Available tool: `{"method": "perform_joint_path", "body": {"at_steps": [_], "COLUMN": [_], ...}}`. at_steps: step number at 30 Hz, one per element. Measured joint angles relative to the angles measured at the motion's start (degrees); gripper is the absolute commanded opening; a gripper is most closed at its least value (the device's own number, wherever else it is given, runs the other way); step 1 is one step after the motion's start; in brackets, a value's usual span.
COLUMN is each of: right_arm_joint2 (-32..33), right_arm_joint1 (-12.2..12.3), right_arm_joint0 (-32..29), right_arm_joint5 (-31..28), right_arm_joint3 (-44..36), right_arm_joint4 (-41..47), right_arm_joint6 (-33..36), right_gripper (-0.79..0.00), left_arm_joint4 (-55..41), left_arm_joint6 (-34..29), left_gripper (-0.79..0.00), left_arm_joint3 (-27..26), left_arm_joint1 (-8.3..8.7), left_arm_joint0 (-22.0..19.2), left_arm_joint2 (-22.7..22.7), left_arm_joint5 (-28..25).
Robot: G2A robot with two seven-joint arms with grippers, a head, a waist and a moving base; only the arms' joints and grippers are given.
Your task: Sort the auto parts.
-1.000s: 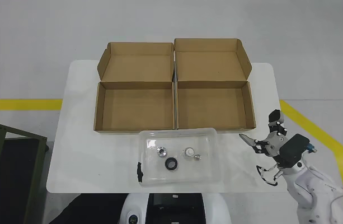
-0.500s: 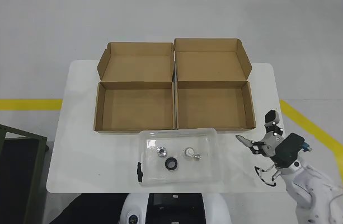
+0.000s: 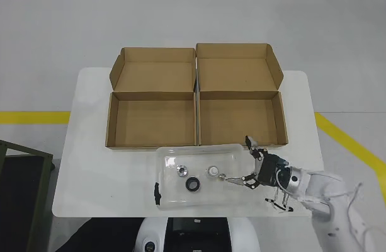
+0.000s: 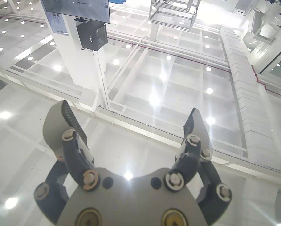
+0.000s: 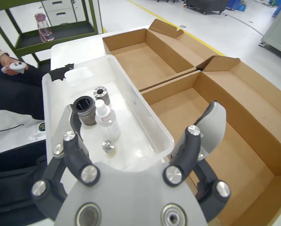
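the right gripper [image 3: 238, 159] hovered over the right end of the clear plastic tray [image 3: 199, 150], its jaws wide apart, one fingertip close to the small knurled metal plug [image 3: 221, 177]. also in the tray were a small white bottle [image 3: 213, 170], a black linear bearing [image 3: 193, 184] and a slotted steel bushing [image 3: 181, 169]. just beyond the tray, the left cardboard box [image 3: 152, 123] and the right cardboard box [image 3: 242, 123] sat open, side by side on the white table [image 3: 85, 157]. the left gripper [image 4: 129, 108] pointed up at the ceiling [image 4: 168, 71], jaws apart.
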Motion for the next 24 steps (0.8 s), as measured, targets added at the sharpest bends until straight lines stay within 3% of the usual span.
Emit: {"method": "perform_joint_path", "body": {"at_steps": [9, 20, 21, 24], "right_arm_joint2": [-7.63, -12.35, -12.6, -13.24], "right_arm_joint1": [0.28, 0.78, 0.81, 0.93], "right_arm_joint0": [4.42, 6.75, 6.88, 7.32], "right_arm_joint5": [-0.87, -0.86, -0.65, 0.34], "right_arm_joint3": [-0.87, -0.57, -0.59, -0.25], "right_arm_joint4": [-0.72, -2.04, -2.15, -2.52], "right_arm_joint6": [12.29, 19.64, 20.0, 21.08], "right_gripper": [0.0, -0.003, -0.058, -0.117], "left_arm_joint4": [0.0, 0.0, 0.0, 0.0], "left_arm_joint6": [0.0, 0.0, 0.0, 0.0], "left_gripper": [0.0, 0.0, 0.0, 0.0], "left_arm_joint3": [0.0, 0.0, 0.0, 0.0], "left_arm_joint1": [0.0, 0.0, 0.0, 0.0], "left_arm_joint0": [0.0, 0.0, 0.0, 0.0], "left_arm_joint2": [0.0, 0.0, 0.0, 0.0], "left_arm_joint5": [0.0, 0.0, 0.0, 0.0]}}
